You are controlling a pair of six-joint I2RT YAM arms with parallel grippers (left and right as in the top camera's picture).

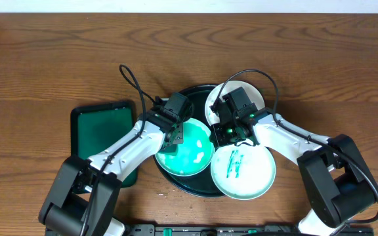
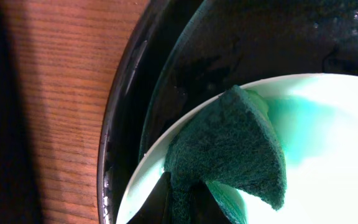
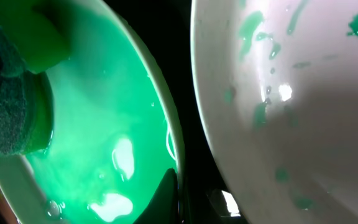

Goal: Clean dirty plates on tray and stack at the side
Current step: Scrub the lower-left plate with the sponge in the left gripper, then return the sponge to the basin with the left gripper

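Green wash covers the smeared plate (image 1: 192, 157), which lies inside the tray (image 1: 188, 185) on its left half. Our left gripper (image 1: 176, 131) is pinching a dark scouring pad (image 2: 235, 149) and presses it on that plate, close to the rim nearest the tray's left wall. Our right gripper (image 1: 231, 131) sits over the tray's middle with its jaws pressed together. A dark shape, likely one of its fingers, shows at the smeared plate's right rim, but we cannot tell whether it grips that rim or merely rests by it. The scribbled plate (image 1: 248, 174) overhangs the tray's lower right rim. The third plate (image 1: 251, 97) overhangs its upper right rim, partly under the right arm.

We judge sliding to be the main risk. The plate is wet, and a sideways scrub could shove it against the tray wall or under a neighbour if nothing steadies it. The pad is near the edge, so an outward stroke could run off the rim and tip the plate. The right arm could knock either overhanging plate off the tray onto the tabletop (image 1: 320, 65). Green liquid may drip on the wood when we lift the plate out.
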